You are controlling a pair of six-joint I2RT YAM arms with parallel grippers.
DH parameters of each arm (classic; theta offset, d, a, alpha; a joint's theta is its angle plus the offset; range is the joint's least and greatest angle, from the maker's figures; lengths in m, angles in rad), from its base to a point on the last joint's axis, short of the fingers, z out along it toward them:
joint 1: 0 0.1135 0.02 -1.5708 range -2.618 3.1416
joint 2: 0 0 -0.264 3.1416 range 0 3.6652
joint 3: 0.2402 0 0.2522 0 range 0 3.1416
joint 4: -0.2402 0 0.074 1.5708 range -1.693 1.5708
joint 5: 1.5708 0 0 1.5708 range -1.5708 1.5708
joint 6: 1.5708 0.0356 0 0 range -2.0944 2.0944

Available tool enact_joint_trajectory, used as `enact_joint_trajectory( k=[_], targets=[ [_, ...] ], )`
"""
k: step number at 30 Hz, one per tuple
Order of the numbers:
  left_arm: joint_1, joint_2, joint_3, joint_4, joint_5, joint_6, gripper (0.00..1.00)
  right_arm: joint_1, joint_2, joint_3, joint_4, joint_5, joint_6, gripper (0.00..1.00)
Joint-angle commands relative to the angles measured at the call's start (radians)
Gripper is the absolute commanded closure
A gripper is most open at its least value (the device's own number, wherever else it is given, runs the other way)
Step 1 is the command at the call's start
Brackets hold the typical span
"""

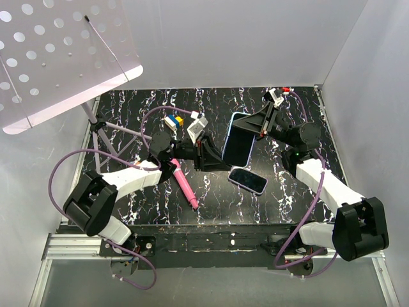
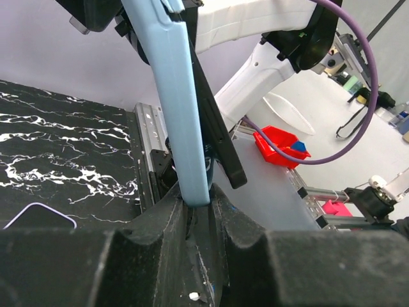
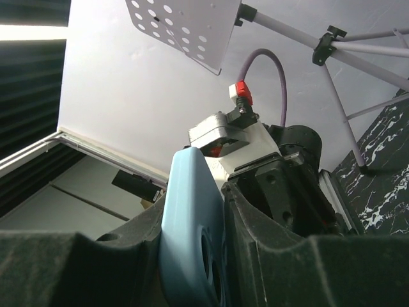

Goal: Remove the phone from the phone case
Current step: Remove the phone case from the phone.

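Observation:
A light-blue phone case (image 1: 241, 118) with the dark phone (image 1: 238, 146) in it is held upright above the table's middle, between both grippers. My left gripper (image 1: 220, 155) is shut on the case's lower left edge. In the left wrist view the case (image 2: 176, 96) rises from between the fingers of that gripper (image 2: 198, 198), and the dark phone (image 2: 214, 128) leans away from the case at its lower end. My right gripper (image 1: 257, 126) is shut on the case's upper right part. The right wrist view shows the case's back (image 3: 192, 211) with its camera hole, between the fingers of that gripper (image 3: 193, 206).
A second phone (image 1: 248, 180) lies flat on the black marbled table, below the held case; it also shows in the left wrist view (image 2: 38, 216). A pink pen (image 1: 184, 184) lies left of it. A perforated music stand (image 1: 57, 57) stands back left. Small blocks (image 1: 171, 120) lie behind the left wrist.

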Motion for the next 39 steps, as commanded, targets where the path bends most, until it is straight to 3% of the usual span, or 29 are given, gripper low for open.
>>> enact_joint_trajectory(
  k=[1, 4, 5, 7, 9, 11, 14, 18, 22, 33, 39],
  targets=[
    [0.081, -0.017, -0.015, -0.143, -0.203, 0.115, 1.00, 0.069, -0.047, 0.033, 0.122, -0.163, 0.339, 0.99],
    [0.081, -0.070, 0.011, -0.269, -0.197, 0.117, 1.00, 0.066, -0.034, 0.042, 0.098, -0.172, 0.298, 0.99],
    [0.079, -0.080, 0.021, -0.310, -0.190, 0.107, 0.96, 0.066, -0.037, 0.048, 0.061, -0.176, 0.246, 0.99],
    [0.079, -0.104, 0.011, -0.317, -0.174, 0.043, 0.70, 0.068, -0.043, 0.074, -0.032, -0.188, 0.140, 0.99],
    [0.079, -0.130, -0.042, -0.205, -0.151, -0.050, 0.60, 0.068, -0.050, 0.086, -0.133, -0.183, 0.051, 0.99],
    [0.079, -0.196, -0.084, -0.258, -0.202, -0.045, 0.60, 0.066, -0.033, 0.086, -0.097, -0.182, 0.077, 0.99],
    [0.079, -0.262, -0.041, -0.551, -0.298, 0.082, 0.65, 0.068, 0.004, 0.082, 0.035, -0.176, 0.176, 0.99],
    [0.079, -0.304, -0.042, -0.593, -0.306, 0.095, 0.46, 0.068, 0.010, 0.080, 0.052, -0.176, 0.187, 0.99],
    [0.079, -0.339, -0.038, -0.666, -0.329, 0.092, 0.41, 0.069, 0.004, 0.076, 0.043, -0.170, 0.180, 0.99],
    [0.059, -0.386, -0.068, -0.581, -0.361, -0.049, 0.33, 0.068, -0.028, 0.086, -0.118, -0.154, 0.039, 0.99],
    [0.050, -0.382, -0.064, -0.433, -0.386, -0.262, 0.33, 0.068, -0.057, 0.134, -0.441, -0.140, -0.262, 0.99]
  ],
)
